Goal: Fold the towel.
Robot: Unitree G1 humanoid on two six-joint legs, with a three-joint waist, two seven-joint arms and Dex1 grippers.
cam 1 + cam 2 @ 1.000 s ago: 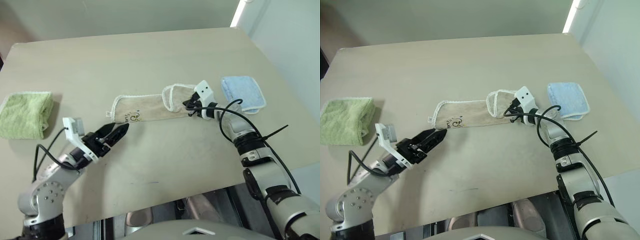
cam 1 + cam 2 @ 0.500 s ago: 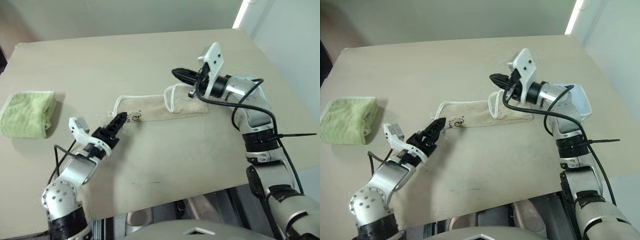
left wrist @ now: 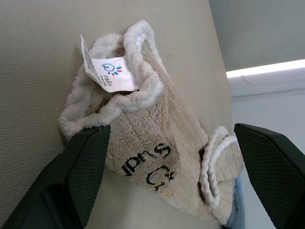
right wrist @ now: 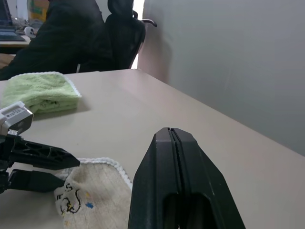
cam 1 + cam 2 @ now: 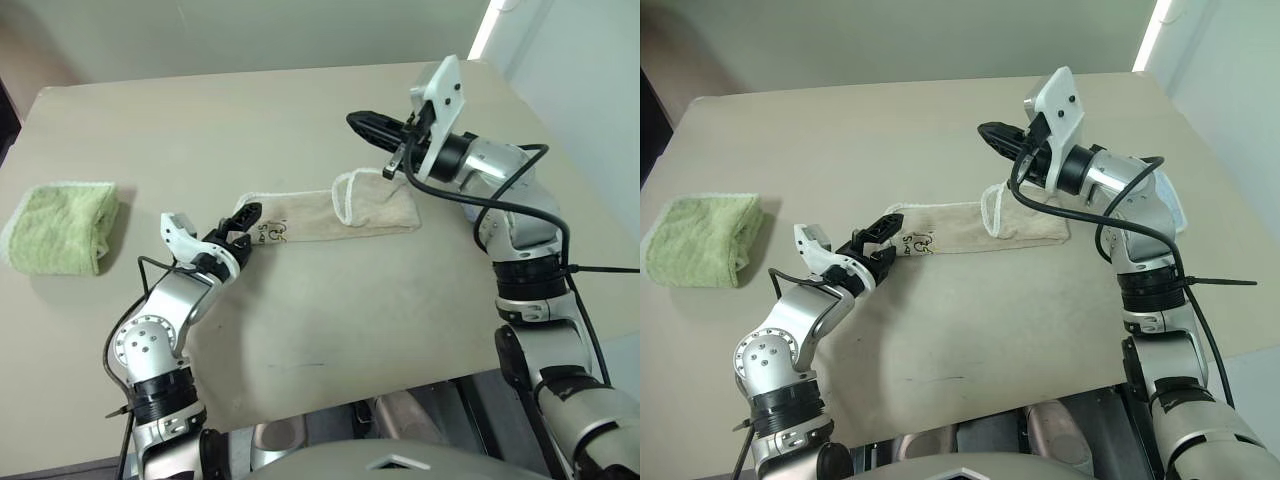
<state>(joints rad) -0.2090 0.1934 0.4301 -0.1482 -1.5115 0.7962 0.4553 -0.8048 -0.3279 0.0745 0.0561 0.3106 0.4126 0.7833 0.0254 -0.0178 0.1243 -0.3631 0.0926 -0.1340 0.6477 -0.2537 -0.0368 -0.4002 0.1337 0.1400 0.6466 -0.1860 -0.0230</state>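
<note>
Fluffy beige towel [image 5: 330, 212] — long strip, white corded edging, 1 end folded over

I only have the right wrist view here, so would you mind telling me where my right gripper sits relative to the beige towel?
Observer: The right gripper is shut, holds nothing, and hangs raised above the table, past the folded-over end of the towel.
Operator: Thanks. Is the left gripper holding the other end?
Observer: Not yet. The left gripper is open, with the towel's printed end and its white tag lying between its spread fingers.
Operator: Is anything else lying on the table?
Observer: A folded green towel lies far off on the robot's left, apart from the beige one.
</note>
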